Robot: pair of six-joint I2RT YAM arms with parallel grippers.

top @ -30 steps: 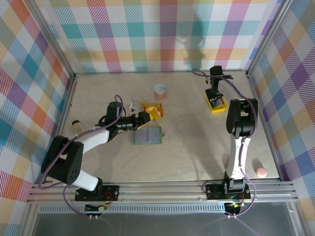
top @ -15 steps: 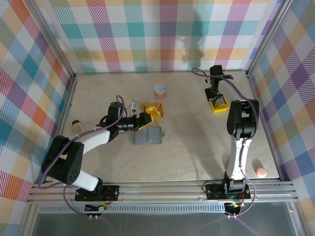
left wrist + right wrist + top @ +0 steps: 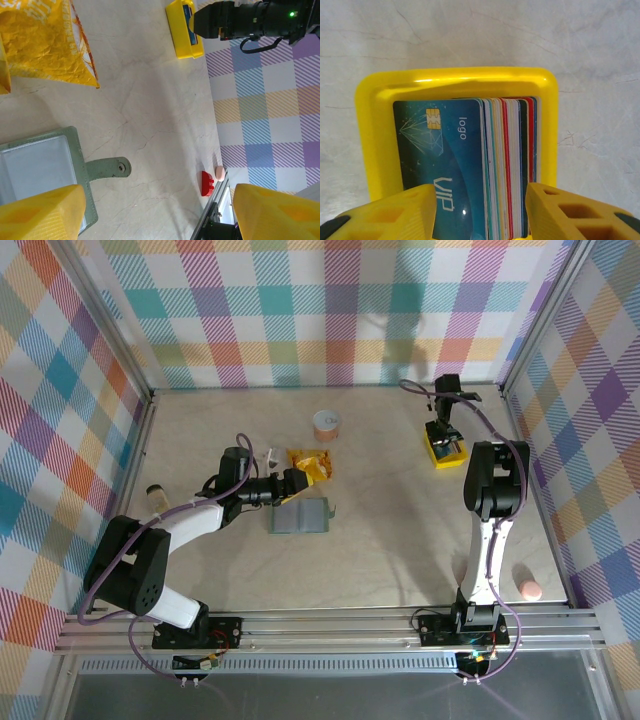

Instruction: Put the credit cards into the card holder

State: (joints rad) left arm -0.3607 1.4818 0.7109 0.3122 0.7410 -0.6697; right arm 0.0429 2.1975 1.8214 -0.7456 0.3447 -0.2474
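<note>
Since the thin, flat plastic credit cards [image 3: 470, 165] stand stacked in the small bright yellow square plastic tray [image 3: 455, 77], and we see none in the soft sage grey-green folding card holder [image 3: 300, 517], we judge the first step to be in hand: picking a card.

From above, the tray [image 3: 436, 460] lies at two o'clock on the pale table [image 3: 400, 540]. The holder lies open just off the table's middle toward nine o'clock, with a crinkly orange-yellow snack packet [image 3: 312, 462] at its twelve o'clock.

The right gripper [image 3: 481, 200] hangs over the stack, its fingers apart and holding nothing. We think the next move calls for pinching one card alone, which is tricky because they are packed close. The card would then go toward eight o'clock, to the holder.

The left gripper [image 3: 160, 210] stands wide open and empty above the holder's edge.

The right wrist view gives us the blue card's face and the other cards' edges at its three o'clock. The overhead view blurs these into one dark patch [image 3: 447, 447]. The left wrist view shows the holder's clear pocket and snap strap [image 3: 35, 165].
</note>
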